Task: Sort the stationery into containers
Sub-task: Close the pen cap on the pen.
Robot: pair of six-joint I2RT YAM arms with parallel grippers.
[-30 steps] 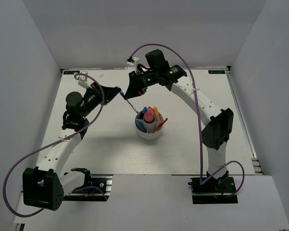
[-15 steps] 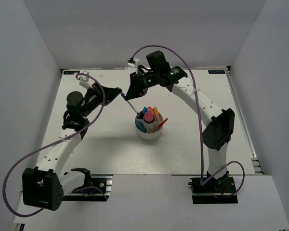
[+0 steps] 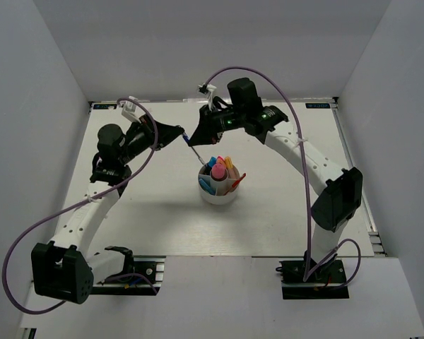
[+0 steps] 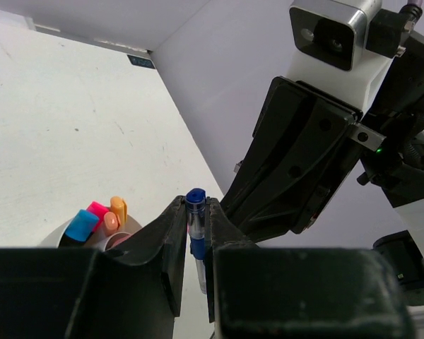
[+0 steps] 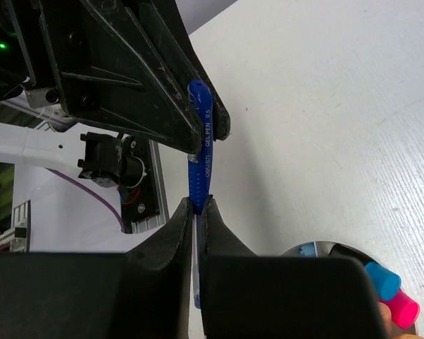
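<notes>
A thin blue pen (image 3: 191, 147) hangs in the air just left of and above the round white cup (image 3: 217, 196). My left gripper (image 3: 181, 135) is shut on its blue-capped end (image 4: 196, 212). My right gripper (image 3: 198, 141) is shut on the same pen's blue barrel (image 5: 201, 145), lower down. The two grippers meet nose to nose over the pen. The cup stands upright and holds blue (image 3: 205, 186), pink (image 3: 216, 169) and orange (image 3: 228, 164) highlighters and a thin red pen (image 3: 238, 180). From the left wrist, the blue (image 4: 80, 225), pink (image 4: 97, 210) and orange (image 4: 118, 208) caps show below.
The white table (image 3: 141, 212) is walled in by white panels at the left, back and right. Purple cables (image 3: 261, 74) arc above both arms. The arm bases (image 3: 120, 272) sit at the near edge.
Both grippers, still shut on the blue pen, have shifted slightly right. The right arm's elbow has swung out to the right.
</notes>
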